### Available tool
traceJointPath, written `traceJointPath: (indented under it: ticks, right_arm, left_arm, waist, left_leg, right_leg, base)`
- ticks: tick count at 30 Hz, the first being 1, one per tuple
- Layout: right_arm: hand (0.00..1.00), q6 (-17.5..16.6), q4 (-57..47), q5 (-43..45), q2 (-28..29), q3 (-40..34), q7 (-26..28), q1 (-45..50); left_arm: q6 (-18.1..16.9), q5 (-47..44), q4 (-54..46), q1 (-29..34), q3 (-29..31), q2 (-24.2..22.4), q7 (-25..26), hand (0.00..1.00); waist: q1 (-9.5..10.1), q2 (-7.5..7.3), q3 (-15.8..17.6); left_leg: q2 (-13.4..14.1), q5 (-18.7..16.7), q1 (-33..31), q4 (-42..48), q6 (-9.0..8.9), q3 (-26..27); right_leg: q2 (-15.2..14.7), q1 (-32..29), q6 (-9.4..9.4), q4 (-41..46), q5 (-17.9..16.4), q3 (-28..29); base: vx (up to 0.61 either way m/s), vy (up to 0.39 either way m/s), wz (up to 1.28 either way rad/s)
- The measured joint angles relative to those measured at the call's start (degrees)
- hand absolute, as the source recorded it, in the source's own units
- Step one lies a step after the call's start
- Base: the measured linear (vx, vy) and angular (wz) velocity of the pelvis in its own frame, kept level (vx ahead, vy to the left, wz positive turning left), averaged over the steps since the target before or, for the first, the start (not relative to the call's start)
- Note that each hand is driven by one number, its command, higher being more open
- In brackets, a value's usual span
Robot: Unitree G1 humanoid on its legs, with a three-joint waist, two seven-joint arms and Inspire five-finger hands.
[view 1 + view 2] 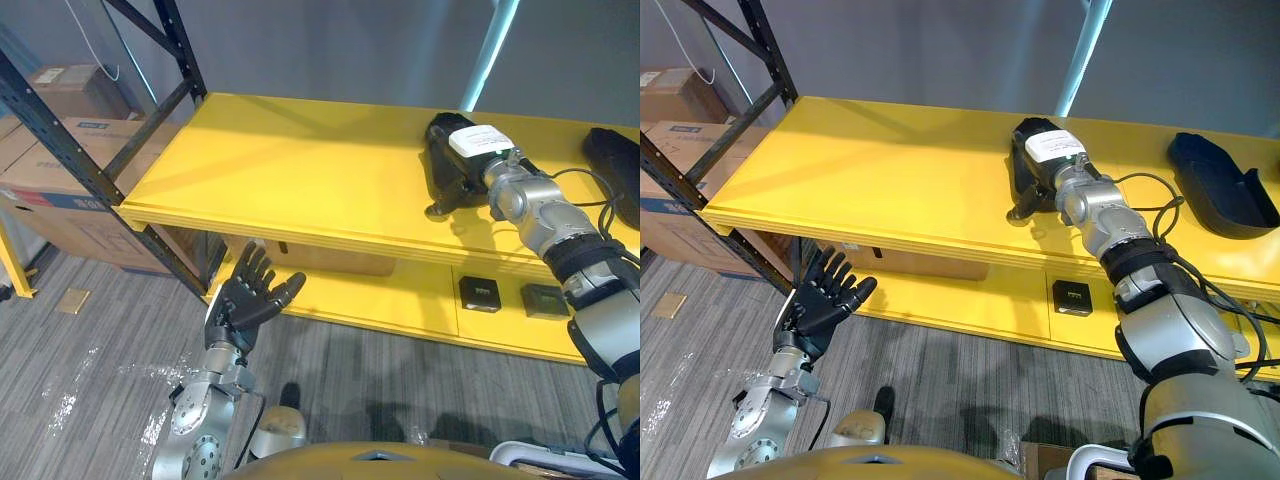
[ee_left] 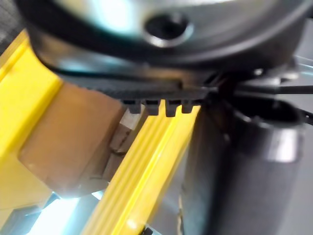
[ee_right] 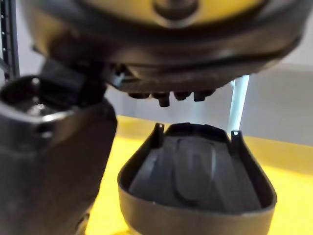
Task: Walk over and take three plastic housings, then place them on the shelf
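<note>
A black plastic housing [image 1: 447, 170] lies on the top yellow shelf [image 1: 300, 170], right of its middle. My right hand [image 1: 1052, 150] hovers just over it; in the right wrist view the fingers [image 3: 166, 97] stand straight above the housing [image 3: 195, 171], which sits on the shelf without being gripped. A second black housing [image 1: 1220, 185] lies further right on the same shelf. My left hand [image 1: 245, 300] hangs open with fingers spread, low in front of the shelf's front edge, holding nothing.
A black rack upright [image 1: 90, 165] and stacked cardboard boxes [image 1: 45, 170] stand to the left. The lower yellow shelf carries two small black square parts [image 1: 480, 293] [image 1: 545, 300] and a brown box [image 1: 330, 260]. A light blue post [image 1: 492, 50] rises behind the shelf.
</note>
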Motion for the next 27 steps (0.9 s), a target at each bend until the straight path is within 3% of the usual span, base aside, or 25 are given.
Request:
traceJointPath:
  ticks: [9,18,21,23,25,27]
  right_arm:
    - [1.00,4.03,-22.77,2.10,-2.74,-9.83,5.88,5.32]
    - [1.00,8.61,-33.05,11.06,-5.00,-19.75,3.74,10.52]
    - [1.00,5.30,-39.54,23.88,-3.17,-30.76,-2.26,20.35]
    - [1.00,0.68,-43.62,31.84,2.71,-38.55,-6.53,27.04]
    - [1.00,-7.09,-46.81,36.34,11.65,-46.83,-10.33,36.22]
    - [1.00,-11.18,-47.63,40.31,16.48,-50.54,-10.71,42.06]
  left_arm:
    - [-0.23,0.00,-3.55,0.49,1.68,-1.17,-0.24,1.00]
    - [-0.26,0.32,-3.61,0.32,1.78,-1.19,-0.24,1.00]
    - [-0.32,0.34,-4.49,0.35,1.98,-1.19,-0.26,1.00]
    - [-0.97,0.32,-5.47,0.45,2.93,-1.23,-0.78,1.00]
    - [-1.40,0.30,-7.73,0.59,4.55,-1.43,-2.97,1.00]
    - [-1.59,0.31,-9.56,0.81,5.46,-2.29,-5.05,1.00]
  waist:
    - [-2.84,0.25,-0.21]
    - [-4.11,-0.31,-1.91]
    - [-4.36,-0.44,-2.21]
    - [-5.16,-0.48,-2.55]
    - [-6.92,-0.59,-3.09]
    - [-7.37,-0.59,-3.78]
  left_leg:
    - [0.01,-0.07,0.32,-0.17,-0.03,2.00]
    - [0.25,-0.11,0.33,-0.18,-0.03,4.53]
    - [0.43,-0.20,0.34,-0.18,-0.06,5.44]
    - [0.62,-0.33,0.36,-0.19,-0.09,6.49]
    - [0.67,-0.42,0.49,-0.19,-0.10,7.29]
    - [0.77,-0.63,0.49,-0.19,-0.21,7.85]
  right_leg:
    - [-0.59,-1.43,0.01,0.78,0.00,2.01]
    - [-0.65,-3.15,-0.16,0.89,0.52,4.68]
    - [-0.59,-4.23,-0.24,0.96,0.70,5.62]
    - [-0.58,-5.09,-0.33,1.20,0.79,6.76]
    - [-0.61,-5.18,-0.34,1.23,0.93,7.51]
    - [-0.58,-5.71,-0.37,1.20,0.97,8.05]
  base:
    - [-0.02,0.017,-0.10]
    - [0.00,0.009,-0.13]
    - [-0.02,0.007,-0.16]
    - [-0.01,0.007,-0.25]
    - [0.01,0.004,-0.19]
    - [-0.01,0.005,-0.17]
